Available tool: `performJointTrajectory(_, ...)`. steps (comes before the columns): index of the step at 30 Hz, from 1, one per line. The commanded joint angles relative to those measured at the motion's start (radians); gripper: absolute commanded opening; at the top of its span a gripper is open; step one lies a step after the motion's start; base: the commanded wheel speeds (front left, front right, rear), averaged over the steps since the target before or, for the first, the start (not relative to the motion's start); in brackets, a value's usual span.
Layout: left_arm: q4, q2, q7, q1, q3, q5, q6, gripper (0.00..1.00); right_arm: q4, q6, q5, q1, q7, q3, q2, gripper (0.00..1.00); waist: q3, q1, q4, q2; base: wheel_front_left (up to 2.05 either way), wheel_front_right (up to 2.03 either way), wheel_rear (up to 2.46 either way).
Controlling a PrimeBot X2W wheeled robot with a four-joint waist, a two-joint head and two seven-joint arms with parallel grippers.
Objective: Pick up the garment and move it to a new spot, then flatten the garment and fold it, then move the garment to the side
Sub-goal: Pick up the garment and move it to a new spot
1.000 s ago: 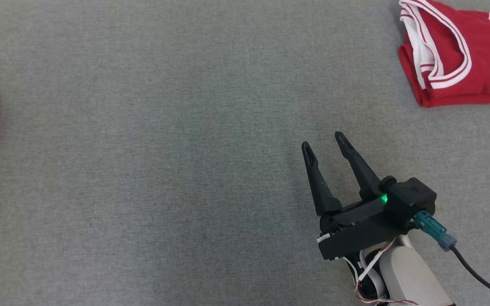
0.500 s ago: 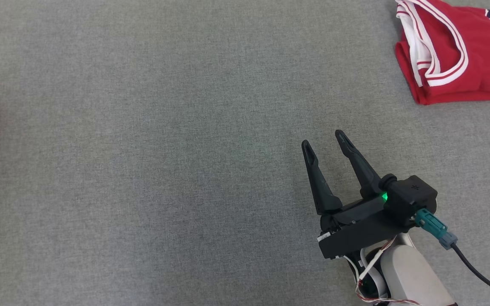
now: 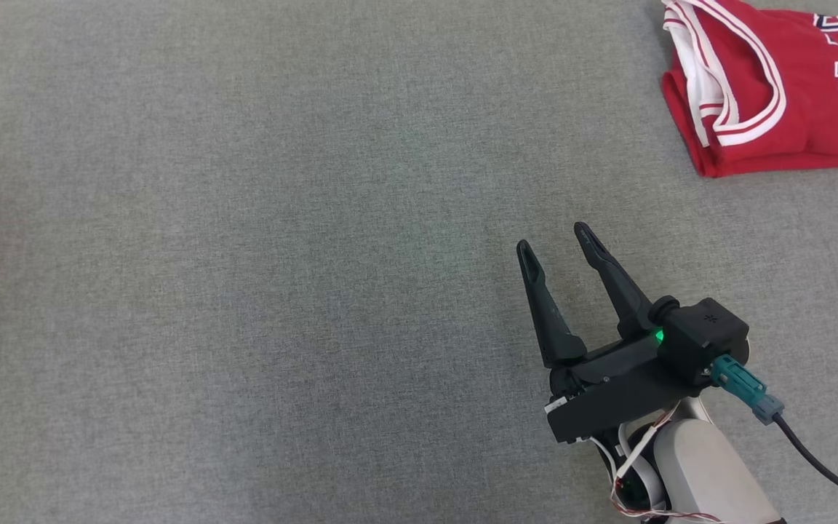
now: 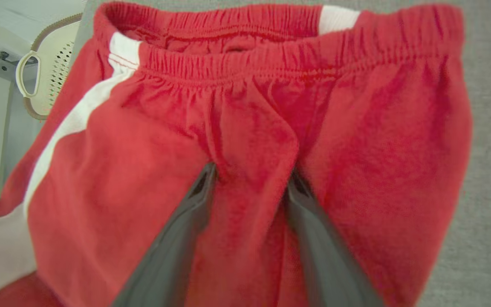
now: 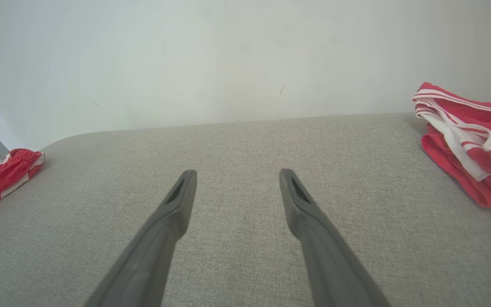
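The gray table (image 3: 281, 255) holds red shorts (image 4: 377, 149) at its left edge (probably soft, light, floppy). The left gripper (image 4: 252, 170) has fingers apart, pressed around a bump of cloth, likely a good pinching spot. The right gripper (image 3: 551, 239) gapes wide, empty.

Grey woven fabric surface (image 3: 244, 291), plain white wall (image 5: 228, 55) behind

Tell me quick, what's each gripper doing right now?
Left gripper: open, fingers astride a fold of the red shorts.
Right gripper: open, holding nothing.
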Motion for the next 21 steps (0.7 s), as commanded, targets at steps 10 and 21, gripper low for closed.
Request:
performJointTrajectory(10, -0.017, 0.029, -0.167, -0.004, -0.077, -0.007, 0.001, 0.0, 0.013, -0.001, -0.003, 0.012, -0.006, -0.008, 0.0, 1.0, -0.042, 0.0, 0.016, 0.0, 0.0, 0.0, 0.0)
performJointTrajectory(21, -0.187, 0.051, -0.306, -0.069, -0.176, -0.032, 0.001, 0.0, 0.037, -0.001, 0.019, 0.032, -0.013, -0.015, 0.003, 1.0, -0.124, 0.0, 0.039, 0.0, 0.0, 0.0, 0.0)
